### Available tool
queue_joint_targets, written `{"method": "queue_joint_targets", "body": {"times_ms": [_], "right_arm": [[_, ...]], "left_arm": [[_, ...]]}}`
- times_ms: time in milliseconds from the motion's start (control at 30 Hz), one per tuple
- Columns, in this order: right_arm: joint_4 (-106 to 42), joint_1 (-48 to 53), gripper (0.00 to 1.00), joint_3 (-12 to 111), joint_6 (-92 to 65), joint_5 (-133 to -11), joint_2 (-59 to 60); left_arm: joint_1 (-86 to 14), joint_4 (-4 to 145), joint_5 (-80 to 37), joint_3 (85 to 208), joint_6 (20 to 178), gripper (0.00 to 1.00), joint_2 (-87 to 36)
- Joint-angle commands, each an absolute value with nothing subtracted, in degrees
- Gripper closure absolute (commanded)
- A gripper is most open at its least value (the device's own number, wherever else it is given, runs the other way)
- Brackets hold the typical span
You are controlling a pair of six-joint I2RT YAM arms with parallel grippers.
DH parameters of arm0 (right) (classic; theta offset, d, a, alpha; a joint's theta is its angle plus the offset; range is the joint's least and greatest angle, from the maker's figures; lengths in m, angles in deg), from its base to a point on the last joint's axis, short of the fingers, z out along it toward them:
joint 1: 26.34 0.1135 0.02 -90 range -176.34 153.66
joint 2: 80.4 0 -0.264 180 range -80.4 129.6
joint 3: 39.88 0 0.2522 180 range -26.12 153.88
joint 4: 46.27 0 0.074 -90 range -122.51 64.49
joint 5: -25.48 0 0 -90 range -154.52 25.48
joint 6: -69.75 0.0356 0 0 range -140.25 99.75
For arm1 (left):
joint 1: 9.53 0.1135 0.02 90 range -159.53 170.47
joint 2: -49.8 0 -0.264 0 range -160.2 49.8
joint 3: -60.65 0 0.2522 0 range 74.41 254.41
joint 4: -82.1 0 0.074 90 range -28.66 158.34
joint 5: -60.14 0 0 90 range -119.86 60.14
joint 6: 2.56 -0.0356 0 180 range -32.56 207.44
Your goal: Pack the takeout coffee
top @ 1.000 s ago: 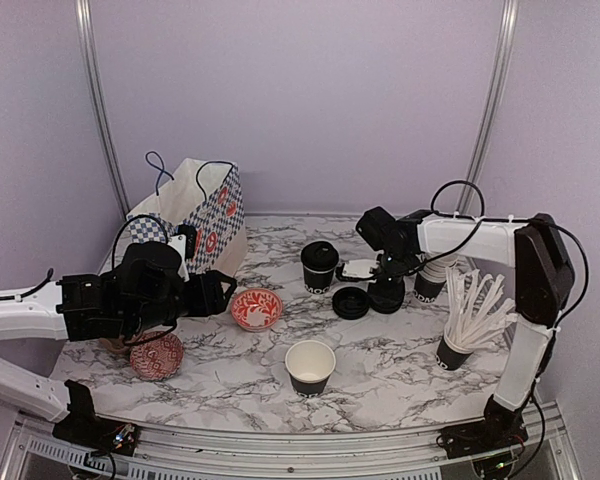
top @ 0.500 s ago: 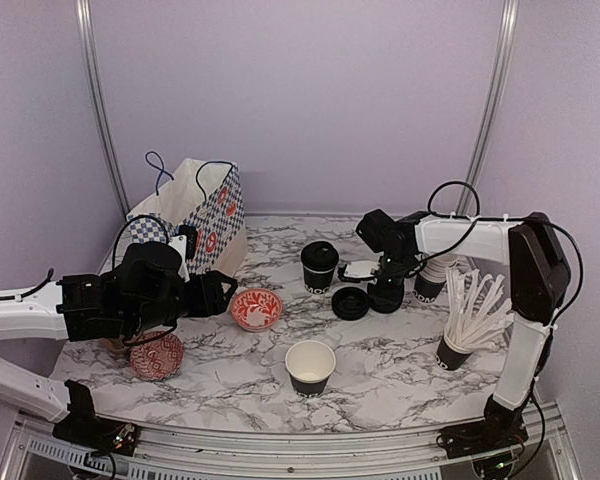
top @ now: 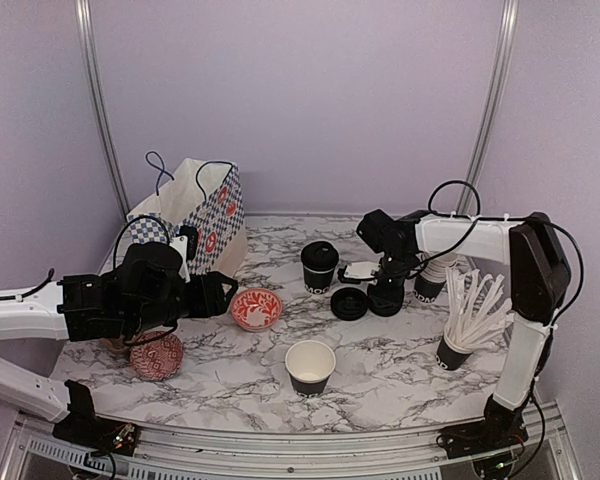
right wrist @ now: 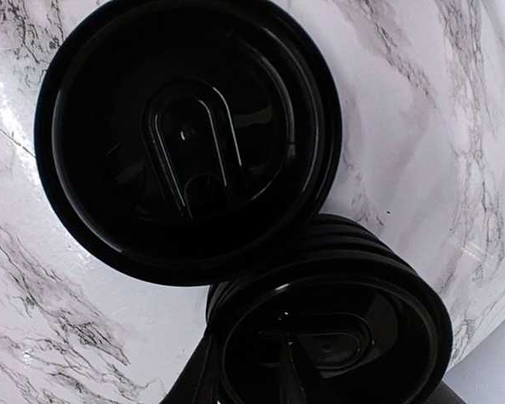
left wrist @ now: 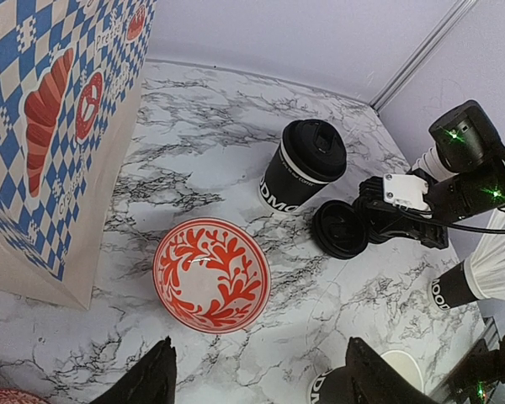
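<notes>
1. Carrying everything is the table (top: 380, 370), white marble pattern with grey veins.
2. At its far left stands a paper bag (top: 205, 215), blue-and-white checked with red pretzel and croissant prints. Its mouth is open and its cord handles stand up.
3. The left end effector (left wrist: 261, 358) hovers well above the table in front of the bag. Its jaws are spread wide with nothing between them.
4. The right end effector (top: 385, 280) reaches in from the right, down at the lid stack (top: 386, 298). I cannot tell whether it grips a lid.
5. A straw cup (top: 470, 320), black and bristling with white straws, stands near the right edge.
6. The lidded cup (top: 320, 266) stands upright at mid-table toward the back, well apart from the bag. It is small, of black paper with white lettering, and capped by a round black plastic lid with a sip flap.
7. An open cup (top: 310, 367) of the same black paper, cream inside and with no lid, stands near the front centre.
8. A red bowl (top: 256, 308) with a white leafy pattern lies just ahead of the left jaws. A second red bowl (top: 157, 356) sits near the front left.
9. A loose lid (right wrist: 185, 139) lies flat on the marble, its rim touching the lid stack.
</notes>
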State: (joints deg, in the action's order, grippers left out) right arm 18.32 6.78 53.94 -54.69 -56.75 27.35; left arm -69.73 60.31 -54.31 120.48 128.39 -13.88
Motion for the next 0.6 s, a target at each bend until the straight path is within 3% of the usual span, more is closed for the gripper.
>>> {"method": "queue_joint_targets", "body": {"times_ms": [0,567], "right_arm": [[19.7,6.4,0.76,56.2,-53.2,-59.0,24.6],[18.1,6.6,0.75,53.0,-52.5,-58.0,26.0]], "left_arm": [[-69.4,60.0,-54.2,119.9,128.3,0.30,-14.3],[-69.4,60.5,-53.7,119.6,128.6,0.30,-14.6]]}}
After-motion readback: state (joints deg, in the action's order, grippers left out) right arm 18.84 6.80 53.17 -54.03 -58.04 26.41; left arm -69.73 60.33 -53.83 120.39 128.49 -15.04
